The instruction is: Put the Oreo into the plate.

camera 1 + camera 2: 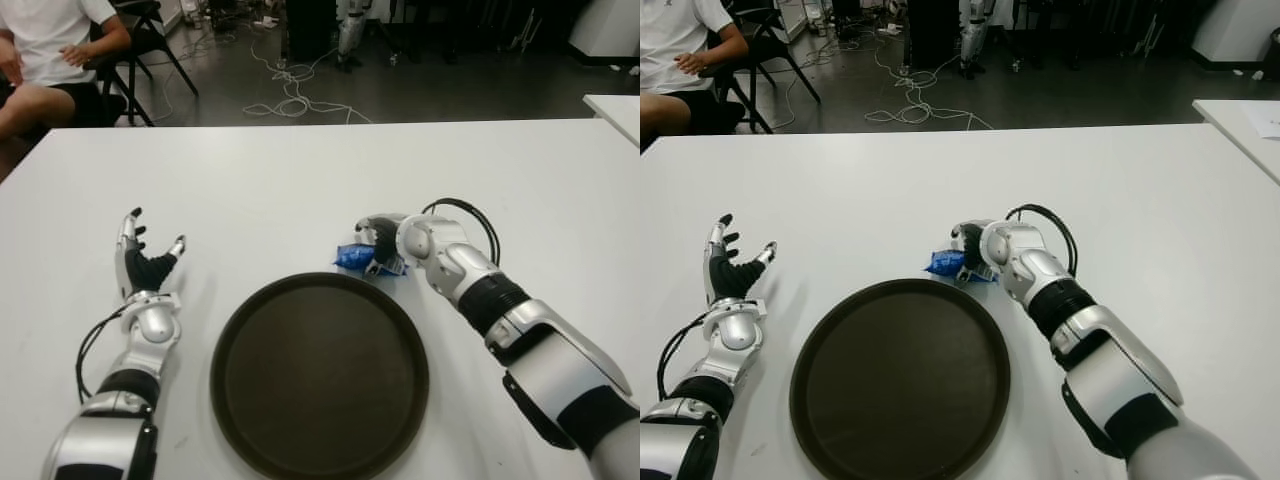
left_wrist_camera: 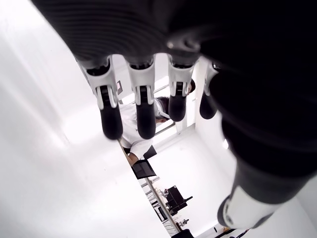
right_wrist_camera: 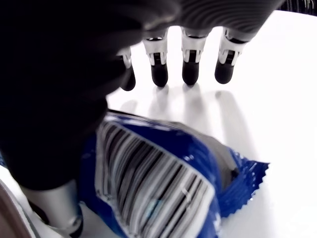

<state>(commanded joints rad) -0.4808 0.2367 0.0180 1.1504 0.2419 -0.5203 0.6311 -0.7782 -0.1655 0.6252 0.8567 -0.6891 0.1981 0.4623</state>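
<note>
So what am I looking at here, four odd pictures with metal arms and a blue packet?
It is a humanoid robot seen through its own cameras. Two pictures come from its head, looking down at a white table; the other two come from cameras on its wrists, close behind the fingers. On the table lies a round dark plate, with nothing on it. Just beyond its far rim is the blue Oreo packet. The right hand is over the packet, thumb beside it and fingers extended past it, not yet closed around it. The left hand shows left of the plate, fingers spread, holding nothing. A person sits behind the table.
</note>
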